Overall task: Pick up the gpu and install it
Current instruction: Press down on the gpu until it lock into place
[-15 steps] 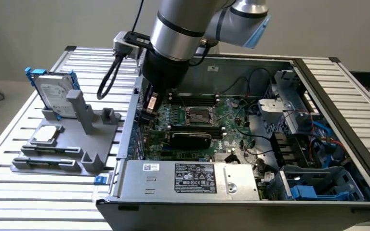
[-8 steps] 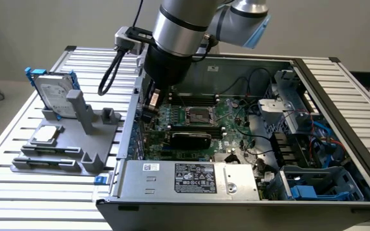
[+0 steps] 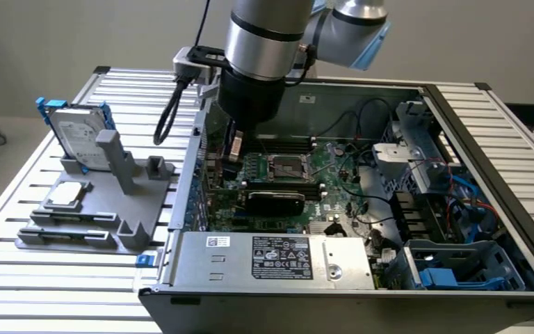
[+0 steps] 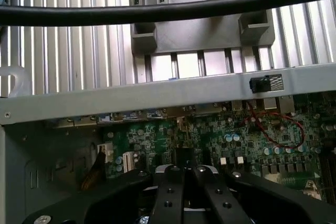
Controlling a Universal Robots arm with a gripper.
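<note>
GPU (image 3: pixel 274 202) seated in case
Black rounded shroud, standing on edge in its slot on the green motherboard (image 3: pixel 327 182), below the CPU socket.

Arm (image 3: pixel 265 42) vertical, wrist pointing down; gripper (image 4: pixel 184 170) jaws shut.

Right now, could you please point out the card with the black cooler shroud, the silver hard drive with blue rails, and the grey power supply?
Black-shrouded card (image 3: pixel 274 200), exterior view, shroud top.
Silver hard drive (image 3: pixel 74 136), exterior view, flat face.
Grey power supply (image 3: pixel 277 259), exterior view, labelled top.
</note>
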